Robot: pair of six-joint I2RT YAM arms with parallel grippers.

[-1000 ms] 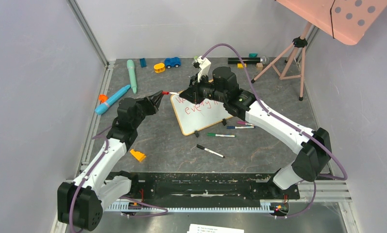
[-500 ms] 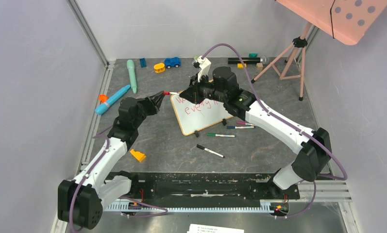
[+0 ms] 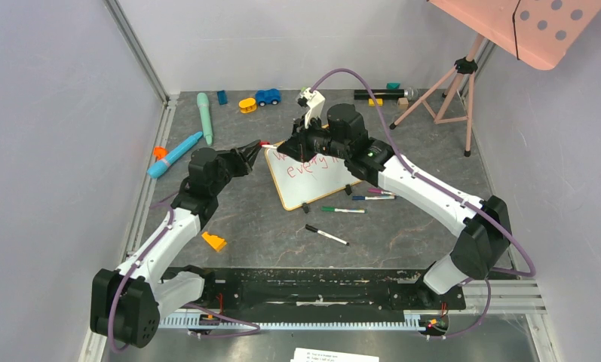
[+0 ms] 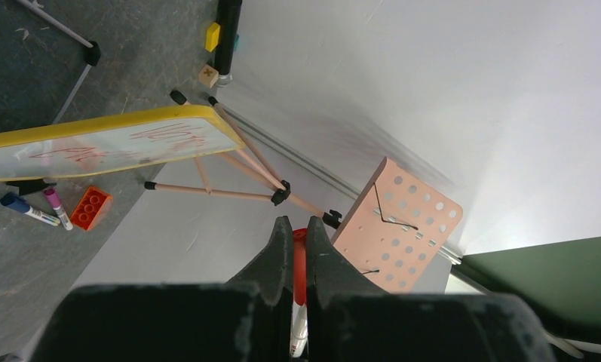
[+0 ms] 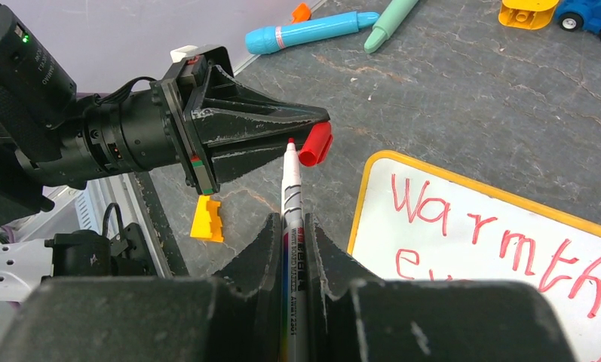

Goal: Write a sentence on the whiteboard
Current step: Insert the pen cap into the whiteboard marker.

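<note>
Holding a white-barrelled whiteboard marker point(image 5: 292, 185) with its red tip bared, the right gripper point(image 5: 292, 220) was seen clamped narrow on the barrel. The tip was aimed at the left gripper point(image 5: 312, 130), whose jaws were pinched onto a small red plastic cap point(image 5: 317, 143). The tip sat just beside the cap; contact could not be told. That pairing was judged to be a recapping, one hand presenting the pen and the other steadying the cap in the air off the board's far-left corner. The small white whiteboard with a thin yellowish wood frame point(image 3: 320, 187) was found mid-table, turned at an angle, with its far part under the right wrist. The red handwritten sentence point(image 5: 409, 202) was carried on it in two lines: "Warmth" was read in full, "every" below it, and the rest was hidden by the arm or cut off. The writing was therefore judged done or nearly so. Open dark grey tabletop point(image 3: 282, 234) was left between the board's left edge and the side rail, with an orange wedge block point(image 3: 213, 241) lying near the left forearm, a big blue toy marker by the rail and the left arm reaching across. Three loose pens point(image 3: 343, 210) were scattered just off the near-right edge, so a low sweep there was judged risky. The pink tripod stand point(image 3: 452, 87) was well apart at the far right.
</note>
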